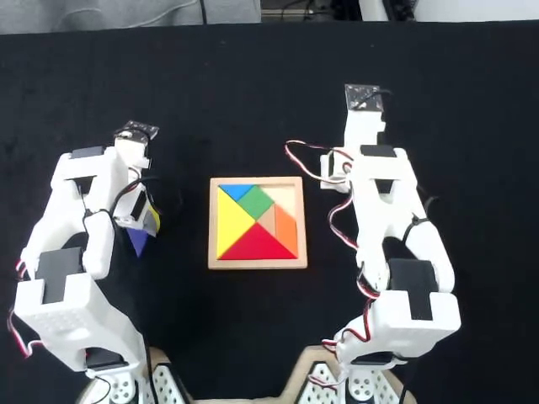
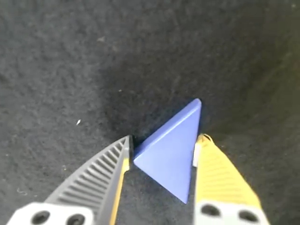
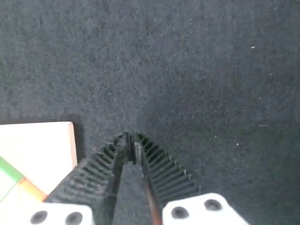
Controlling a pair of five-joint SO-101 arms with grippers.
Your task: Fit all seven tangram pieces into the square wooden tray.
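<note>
1. My left gripper (image 2: 164, 139) is closing on the blue triangular tangram piece (image 2: 171, 154). The grey ribbed finger (image 2: 105, 168) is at one corner and the yellow finger (image 2: 213, 171) is at the opposite side. One corner of the piece points away from my wrist, over the black cloth table cover (image 2: 70, 56). I cannot tell whether the piece is clear of the cloth or resting on it.
2. My right gripper (image 3: 131, 140) is closed on nothing, its black ribbed tips touching. It sits low over the cloth, just beside a corner of the square wooden tray (image 3: 37, 140).
3. In the high view the blue triangle lies below my left gripper (image 1: 145, 220), well apart from the tray's (image 1: 257, 264) left rim.
4. The tray already holds a yellow triangle (image 1: 229, 223), a red triangle (image 1: 257, 244), a green piece (image 1: 258, 203), an orange piece (image 1: 288, 227) and a small blue triangle (image 1: 236, 191).
5. A pale patch (image 1: 268, 220) shows between the green, red and orange pieces. I take it for a wood-coloured piece; the slot left to fill is the tray's top right corner.
6. My reading is that this is the grasping step near the end of the job.
7. Next I would carry the piece right across the cloth, turn my wrist until its edges match the gap, and lower it flat before letting go. My right arm should stay clear of the rim.
</note>
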